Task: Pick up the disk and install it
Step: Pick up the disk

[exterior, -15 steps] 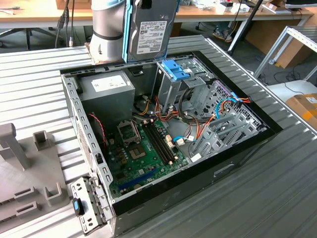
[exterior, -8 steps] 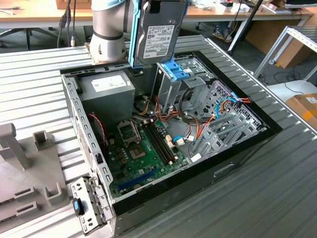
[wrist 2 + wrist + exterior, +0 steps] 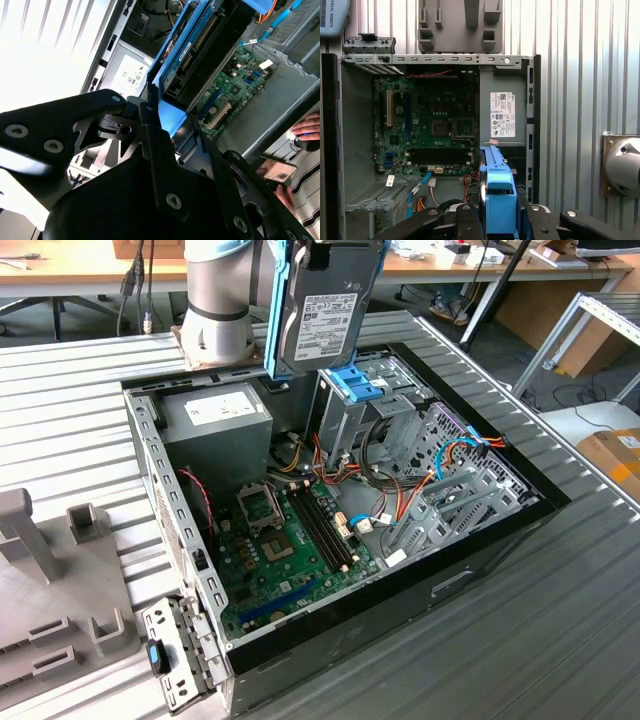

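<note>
A: Closest in, what does the end effector have?
B: It is clamped on the disk. In both wrist views its black fingers press against the blue end tab from either side.
A: And where is the disk?
B: Off the bench, in the air. In the exterior view it hangs upright with its label facing the camera and blue rails along its edges, over the open computer case.
A: Over which part?
B: Just above the tall silver cage with the blue clip on top. Whether the disk's lower edge touches that clip, I cannot tell.
A: What lies beneath?
B: The green motherboard on the case floor, and the grey power supply in the corner nearest the arm's base.
A: Further out?
B: The ribbed metal bench carries the case. A grey fixture stands on it at the exterior view's left. Beyond the case wall, in the second wrist view, there is a person's hand and a striped sleeve.
</note>
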Motion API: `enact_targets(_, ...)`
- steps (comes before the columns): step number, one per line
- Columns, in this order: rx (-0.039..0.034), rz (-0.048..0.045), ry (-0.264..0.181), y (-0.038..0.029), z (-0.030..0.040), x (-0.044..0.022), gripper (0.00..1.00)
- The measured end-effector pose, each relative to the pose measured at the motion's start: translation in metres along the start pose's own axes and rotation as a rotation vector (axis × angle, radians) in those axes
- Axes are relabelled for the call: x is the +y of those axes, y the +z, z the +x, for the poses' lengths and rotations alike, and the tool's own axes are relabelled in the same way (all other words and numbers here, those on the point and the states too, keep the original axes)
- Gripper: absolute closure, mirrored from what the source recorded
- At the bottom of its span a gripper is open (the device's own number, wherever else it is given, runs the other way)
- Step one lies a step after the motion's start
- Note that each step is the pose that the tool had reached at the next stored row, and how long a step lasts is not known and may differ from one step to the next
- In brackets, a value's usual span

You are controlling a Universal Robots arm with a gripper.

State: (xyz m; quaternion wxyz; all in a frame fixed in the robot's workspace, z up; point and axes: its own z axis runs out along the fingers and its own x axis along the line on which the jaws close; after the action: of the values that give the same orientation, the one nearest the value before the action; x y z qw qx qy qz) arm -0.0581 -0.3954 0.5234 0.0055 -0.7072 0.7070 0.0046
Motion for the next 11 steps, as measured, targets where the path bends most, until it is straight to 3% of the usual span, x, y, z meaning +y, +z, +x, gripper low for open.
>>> enact_targets(11,0.0000,0.0000,0.000,-0.0001,0.0067,-0.0040,0.64)
